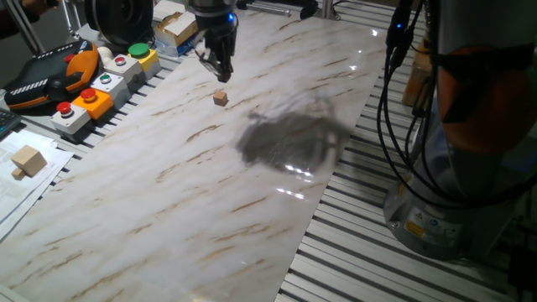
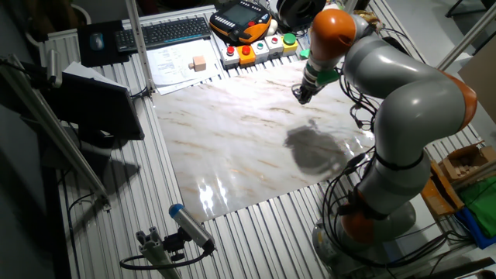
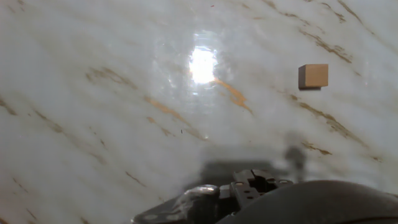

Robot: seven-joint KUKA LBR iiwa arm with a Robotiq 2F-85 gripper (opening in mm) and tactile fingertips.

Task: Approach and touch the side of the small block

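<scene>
A glossy marbled counter [image 1: 252,184] holds the small block [image 1: 221,98] just beside the gripper [image 1: 220,70] — jaws fully shut. A hasty approach could knock the light cube away.

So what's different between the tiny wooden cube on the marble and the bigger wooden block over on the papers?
The tiny tan-brown wooden cube looks much smaller than the larger pale wooden block. The cube is darker and browner; the block is lighter. The cube sits on the marble-patterned tabletop close to the robot's gripper, while the block rests on white paper sheets off the marble, far from it. Both are plain, unmarked wood, and nothing touches the cube.
</scene>
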